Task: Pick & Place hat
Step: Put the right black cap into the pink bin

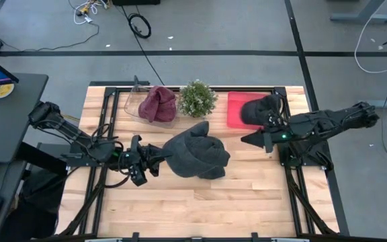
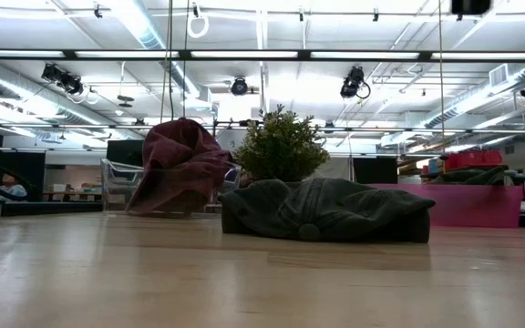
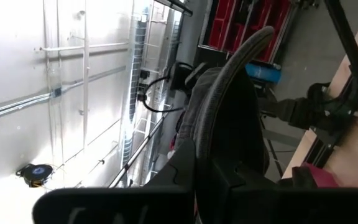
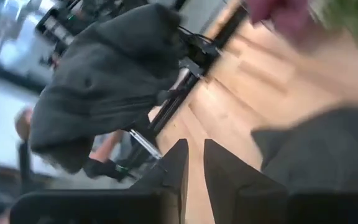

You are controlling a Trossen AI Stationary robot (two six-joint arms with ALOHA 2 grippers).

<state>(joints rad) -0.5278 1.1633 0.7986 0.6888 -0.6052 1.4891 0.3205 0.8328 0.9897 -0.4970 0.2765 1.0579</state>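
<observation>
A dark grey hat (image 1: 197,158) lies crumpled on the wooden table's middle; in the low view (image 2: 326,210) its underside rests on the tabletop. My left gripper (image 1: 158,158), rolled onto its side, is shut on the left edge of another dark hat above it. My right gripper (image 1: 244,140) hovers right of the hat, beside the red tray. Its fingers (image 4: 180,165) stand close together, holding nothing. A third dark hat (image 1: 261,109) lies on the red tray (image 1: 235,111). Neither gripper shows in the low view. My left gripper pinches the raised hat's rim (image 3: 225,106) at the hat's left side between its two fingers (image 3: 182,165). The fingers come level from the table's left. The rim curves up out of the jaws. The rest of the hat hangs in the air, above the hat on the table.
A maroon hat (image 1: 158,104) sits in a clear container (image 1: 134,107) at the back left. A small green plant (image 1: 197,99) stands at the back middle. The near half of the table (image 1: 200,208) is bare wood. Black frame rails run along both sides.
</observation>
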